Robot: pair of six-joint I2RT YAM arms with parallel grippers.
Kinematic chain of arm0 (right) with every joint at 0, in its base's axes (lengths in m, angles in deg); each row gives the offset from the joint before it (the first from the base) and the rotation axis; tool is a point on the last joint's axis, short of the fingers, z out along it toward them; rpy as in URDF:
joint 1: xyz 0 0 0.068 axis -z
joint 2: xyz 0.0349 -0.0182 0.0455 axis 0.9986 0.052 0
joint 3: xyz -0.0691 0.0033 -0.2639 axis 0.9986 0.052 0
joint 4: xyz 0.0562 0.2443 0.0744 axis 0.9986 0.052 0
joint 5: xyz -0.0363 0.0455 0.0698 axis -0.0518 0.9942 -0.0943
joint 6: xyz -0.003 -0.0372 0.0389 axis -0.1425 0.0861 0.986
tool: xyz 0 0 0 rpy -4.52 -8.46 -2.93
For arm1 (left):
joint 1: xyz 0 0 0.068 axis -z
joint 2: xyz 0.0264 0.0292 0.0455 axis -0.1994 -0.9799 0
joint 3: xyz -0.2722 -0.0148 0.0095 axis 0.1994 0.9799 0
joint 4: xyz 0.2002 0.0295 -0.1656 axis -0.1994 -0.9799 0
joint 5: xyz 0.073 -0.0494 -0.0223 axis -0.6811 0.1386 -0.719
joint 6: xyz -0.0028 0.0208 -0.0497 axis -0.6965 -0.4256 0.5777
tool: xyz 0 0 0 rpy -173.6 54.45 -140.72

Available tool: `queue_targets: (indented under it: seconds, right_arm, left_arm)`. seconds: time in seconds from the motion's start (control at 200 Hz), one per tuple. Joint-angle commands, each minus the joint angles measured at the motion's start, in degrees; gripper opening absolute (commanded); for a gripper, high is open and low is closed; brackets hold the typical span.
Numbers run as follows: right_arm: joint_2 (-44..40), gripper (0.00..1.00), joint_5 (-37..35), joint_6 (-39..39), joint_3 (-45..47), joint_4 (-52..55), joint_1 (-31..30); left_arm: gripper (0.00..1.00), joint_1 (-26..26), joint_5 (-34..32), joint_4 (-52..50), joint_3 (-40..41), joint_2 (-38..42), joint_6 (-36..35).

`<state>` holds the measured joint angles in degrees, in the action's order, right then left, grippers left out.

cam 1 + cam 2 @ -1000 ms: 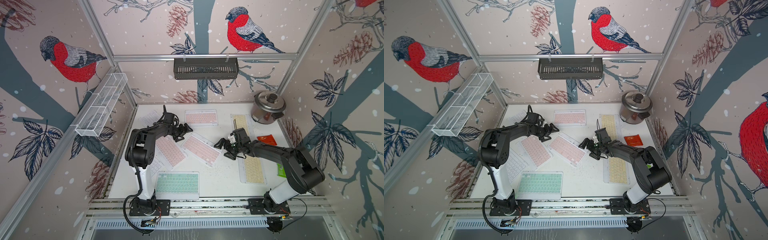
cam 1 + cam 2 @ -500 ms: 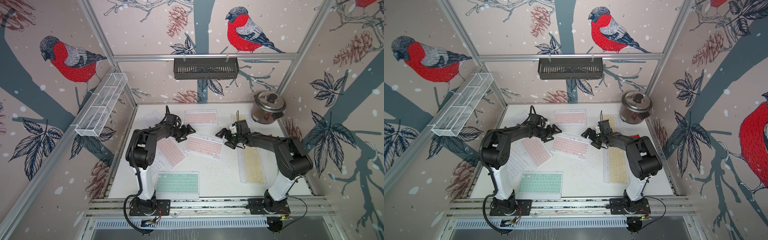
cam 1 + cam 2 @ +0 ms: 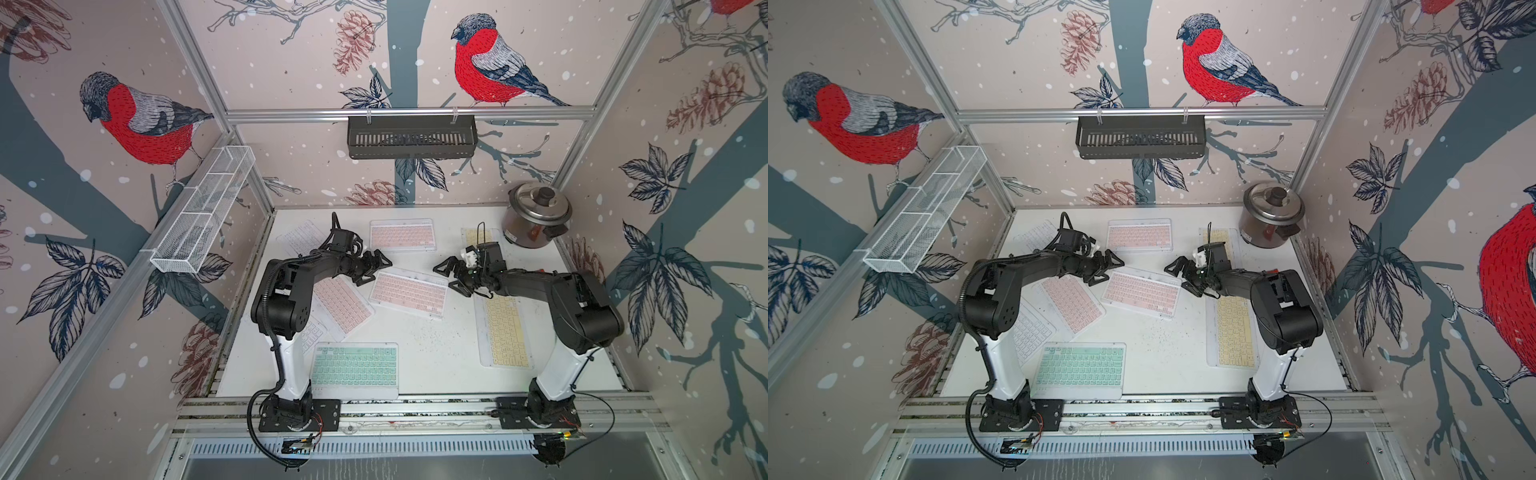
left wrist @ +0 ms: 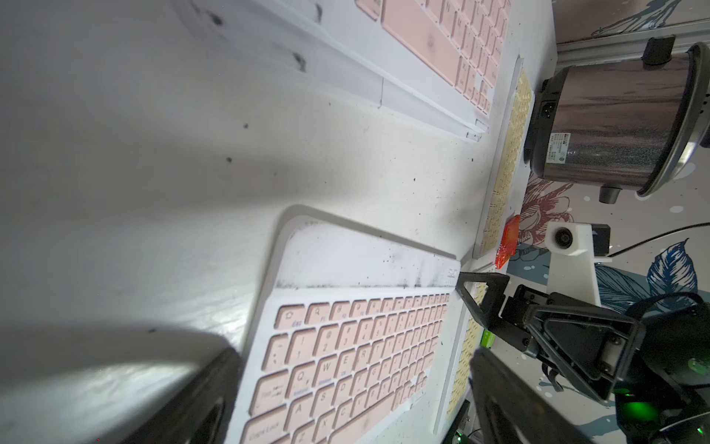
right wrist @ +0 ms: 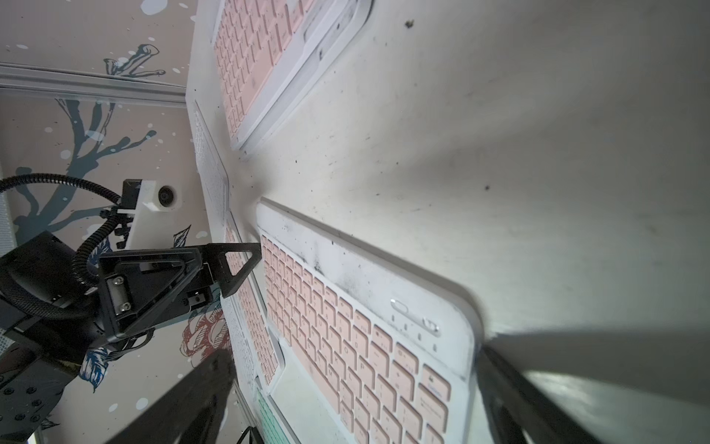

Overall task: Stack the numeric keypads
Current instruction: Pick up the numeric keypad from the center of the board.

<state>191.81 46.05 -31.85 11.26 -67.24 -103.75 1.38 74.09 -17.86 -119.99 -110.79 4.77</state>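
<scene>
- Left tool [image 3: 376,271]: jaws wide, holding nothing; it hovers just beside one short end of the centre keypad [image 3: 409,293], a thin flat rectangular board with a white plastic frame and pink keys.
- Right tool [image 3: 445,277]: jaws wide, empty; it faces the opposite short end of the same board.
- Judged purpose: one tool at each end suits a two-sided lift that keeps the thin board level.
- Other keypads lie flat across the white bench [image 3: 436,357]:
  - far pink keypad [image 3: 402,235] near the back wall;
  - tilted pink keypad [image 3: 340,303] under the left arm, overlapping a white-keyed keypad [image 3: 312,332];
  - mint-green keypad [image 3: 355,365] at the near edge;
  - long yellow keypad [image 3: 505,328] along the right side.
- Status: no orderly stack is formed yet.
- Caution: the frame edges are low; the fingers likely need to come in close to the bench.
</scene>
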Motion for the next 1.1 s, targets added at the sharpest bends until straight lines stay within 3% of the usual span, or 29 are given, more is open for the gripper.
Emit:
queue_targets:
  seconds: [0.0,0.265,1.096]
  right_arm:
    - [0.2,1.00,2.4,3.9,1.5,-6.0,0.2]
    - [0.4,1.00,3.0,6.3,4.4,-12.5,0.9]
    - [3.1,1.00,0.3,5.4,4.8,-18.0,2.2]
  left_arm:
    - [0.94,0.2,-3.1,-5.3,0.7,-1.0,0.4]
    - [0.94,0.2,-3.3,-5.4,0.8,-1.0,0.4]
    - [0.94,0.2,-3.4,-5.4,0.9,-1.4,0.1]
